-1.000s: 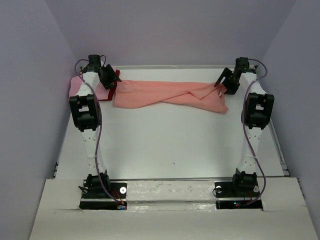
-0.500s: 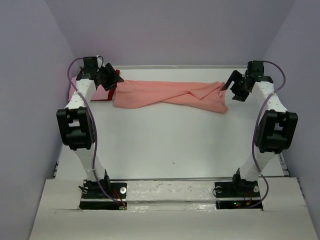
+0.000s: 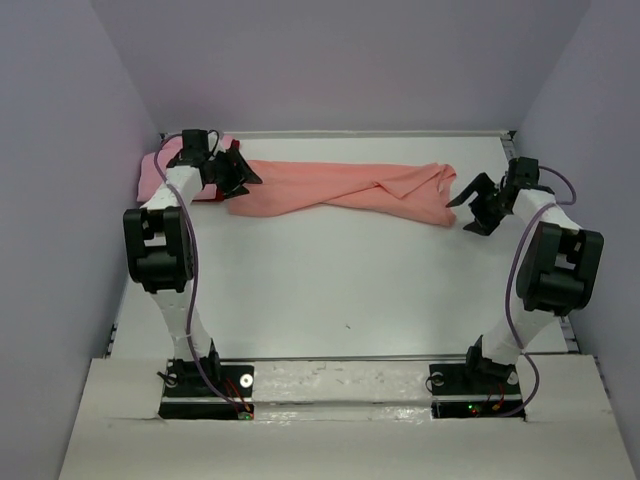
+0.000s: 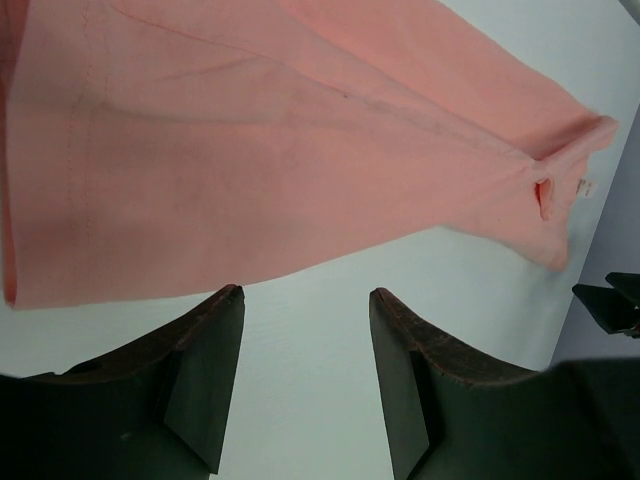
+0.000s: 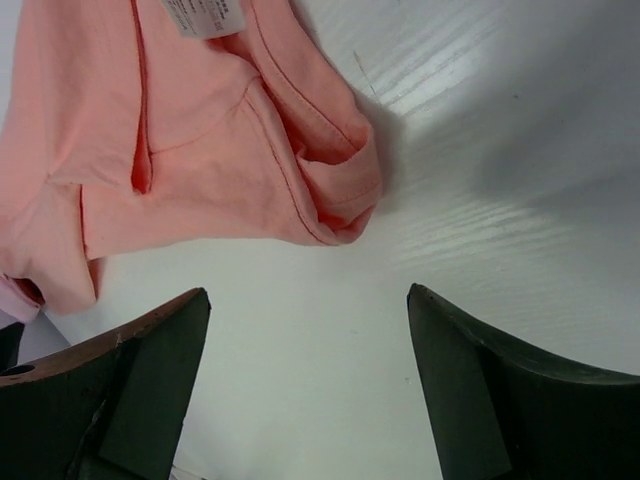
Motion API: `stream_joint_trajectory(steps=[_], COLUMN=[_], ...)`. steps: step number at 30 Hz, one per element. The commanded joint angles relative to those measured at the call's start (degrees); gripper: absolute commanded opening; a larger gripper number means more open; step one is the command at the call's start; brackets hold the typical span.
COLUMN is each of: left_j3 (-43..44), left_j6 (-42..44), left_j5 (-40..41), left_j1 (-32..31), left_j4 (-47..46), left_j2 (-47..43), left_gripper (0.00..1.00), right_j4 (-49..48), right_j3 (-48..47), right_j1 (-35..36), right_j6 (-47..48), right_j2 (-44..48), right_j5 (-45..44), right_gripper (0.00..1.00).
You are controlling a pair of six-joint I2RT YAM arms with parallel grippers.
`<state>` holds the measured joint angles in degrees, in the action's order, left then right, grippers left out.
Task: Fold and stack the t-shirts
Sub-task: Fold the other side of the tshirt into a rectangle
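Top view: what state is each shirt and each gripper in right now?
Salmon-orange t-shirt: partly folded, lengthwise into a long strip, lying loose on the table.
Pink t-shirt: folded flat at the far left corner, partly hidden.
Left gripper: open, empty.
Right gripper: open wide, empty.

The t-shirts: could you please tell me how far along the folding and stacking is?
The salmon-orange t-shirt lies folded lengthwise into a strip across the far side, not yet fully folded. The pink t-shirt lies in the far-left corner. The left claw and right claw are open, holding nothing. Folding and stacking are left.
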<state>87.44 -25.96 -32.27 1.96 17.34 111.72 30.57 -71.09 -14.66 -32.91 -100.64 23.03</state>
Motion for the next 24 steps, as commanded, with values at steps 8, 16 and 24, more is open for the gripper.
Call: stream_joint_trajectory(steps=[8, 16, 24], left_j3=[6.43, 8.36, 10.82], left_j6=[1.87, 2.23, 3.01], left_j5=[-2.71, -2.18, -1.39], left_j1=[-0.29, -0.29, -0.29], left_j4=[0.23, 0.76, 1.99], left_j2=[4.11, 6.49, 9.83], left_gripper=[0.62, 0.62, 0.62], right_j4=[-11.84, -13.78, -15.89], right_j3=[1.83, 4.11, 5.0], right_j1=[-0.11, -0.11, -0.11], right_j6=[-4.18, -4.27, -5.15], right_j2=[-4.3, -6.32, -8.34], right_j5=[3.69, 2.99, 2.81], right_gripper=[0.84, 0.81, 0.66])
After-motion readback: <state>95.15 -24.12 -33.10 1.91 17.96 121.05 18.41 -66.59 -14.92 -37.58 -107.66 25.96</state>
